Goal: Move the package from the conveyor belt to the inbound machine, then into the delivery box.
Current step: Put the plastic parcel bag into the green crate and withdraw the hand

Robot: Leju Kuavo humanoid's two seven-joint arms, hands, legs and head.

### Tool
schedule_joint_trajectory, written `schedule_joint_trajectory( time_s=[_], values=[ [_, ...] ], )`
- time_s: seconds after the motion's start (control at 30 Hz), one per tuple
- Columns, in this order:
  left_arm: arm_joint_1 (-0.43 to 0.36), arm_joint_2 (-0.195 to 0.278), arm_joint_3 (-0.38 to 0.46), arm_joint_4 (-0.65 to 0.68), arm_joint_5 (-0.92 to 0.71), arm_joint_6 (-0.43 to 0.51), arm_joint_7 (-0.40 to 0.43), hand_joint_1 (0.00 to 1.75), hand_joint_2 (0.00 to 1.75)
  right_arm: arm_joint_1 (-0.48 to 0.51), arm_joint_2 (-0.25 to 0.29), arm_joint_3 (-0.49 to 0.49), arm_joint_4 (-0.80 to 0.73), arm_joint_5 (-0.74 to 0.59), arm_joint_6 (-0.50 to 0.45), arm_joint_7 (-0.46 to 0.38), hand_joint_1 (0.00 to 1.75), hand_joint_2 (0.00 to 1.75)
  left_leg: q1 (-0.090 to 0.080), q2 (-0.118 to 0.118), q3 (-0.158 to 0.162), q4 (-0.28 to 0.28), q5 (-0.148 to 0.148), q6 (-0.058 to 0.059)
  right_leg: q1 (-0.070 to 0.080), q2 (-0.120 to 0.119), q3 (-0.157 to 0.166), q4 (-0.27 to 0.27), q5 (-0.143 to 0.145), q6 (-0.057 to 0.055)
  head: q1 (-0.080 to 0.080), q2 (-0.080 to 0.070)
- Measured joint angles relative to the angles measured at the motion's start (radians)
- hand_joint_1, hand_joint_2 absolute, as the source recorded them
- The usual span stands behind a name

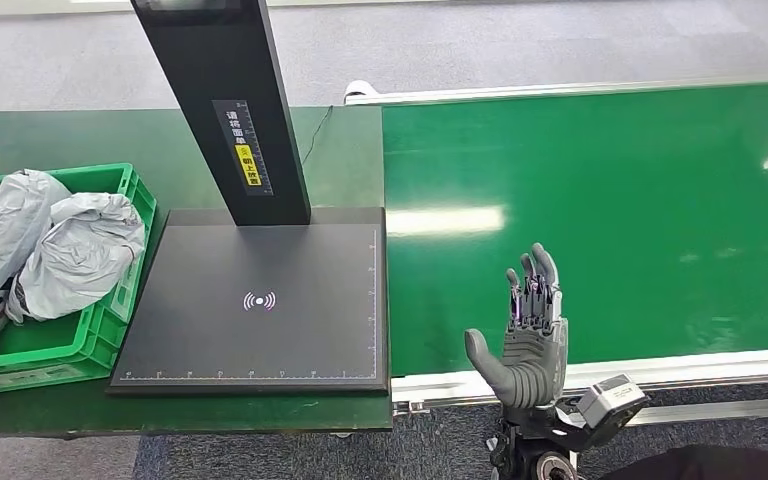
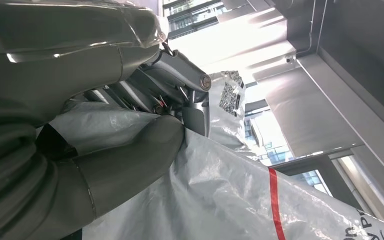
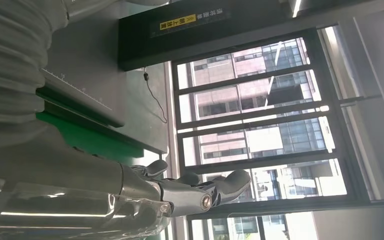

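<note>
a grey plastic package (image 2: 240, 195) is held in the left hand (image 2: 130, 125), as seen in the left wrist view: the thumb and the darker fingers are wrapped onto the crinkled film, with a red stripe and a printed code label visible on the bag. where that hand and its load sit relative to the table cannot be told from the head view, since at most a grey sliver is seen at that picture's left edge, beside the green delivery box (image 1: 110, 335). the box is already laden with two other grey bags (image 1: 70, 250) and is set just beside the black inbound machine (image 1: 260, 300), whose flat scan plate lies between the box and the green conveyor belt (image 1: 600, 220). the right hand (image 1: 532, 335) is raised over the near edge of the belt, fingers pointing up and close together, with nothing in it. no package is seen on the visible stretch of belt. it is judged that the held package is the one in play, and that the coming move turns on the left hand being the nearer one to the box and plate, both of which lie on the robot's left side, well apart from the right hand. the long axis of the package cannot be told, as only a part of it is shown up close. whether it has been scanned cannot be told either.
</note>
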Motion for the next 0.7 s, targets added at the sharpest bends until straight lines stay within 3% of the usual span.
schedule_joint_trajectory(
  time_s=[0.2, 0.43, 0.7],
  values=[
    [-0.022, 0.007, -0.002, 0.024, -0.043, 0.011, 0.031, 1.75, 1.75, 0.009, 0.0, 0.0, -0.007, 0.001, 0.002, 0.0, 0.0, 1.75, 0.0, 0.0, 0.0, 0.0, 0.0, 0.0, 0.0, 0.0, 0.0, 0.0, 0.0, 0.0, 0.0, 0.0],
    [-0.125, 0.007, -0.056, 0.15, -0.206, -0.016, 0.113, 1.75, 1.75, 0.034, 0.0, -0.001, -0.028, 0.004, 0.018, -0.001, 0.0, 1.75, 0.0, 0.0, 0.0, 0.0, 0.0, 0.0, 0.0, 0.0, 0.0, 0.0, 0.0, 0.0, 0.0, 0.0],
    [-0.131, -0.018, -0.115, 0.249, -0.261, -0.02, 0.119, 1.75, 1.75, 0.044, 0.0, -0.001, -0.048, 0.01, 0.018, 0.0, 0.0, 1.75, 0.0, 0.0, 0.0, 0.0, 0.0, 0.0, 0.0, 0.0, -0.001, 0.0, 0.0, 0.0, 0.0, 0.0]
  ],
)
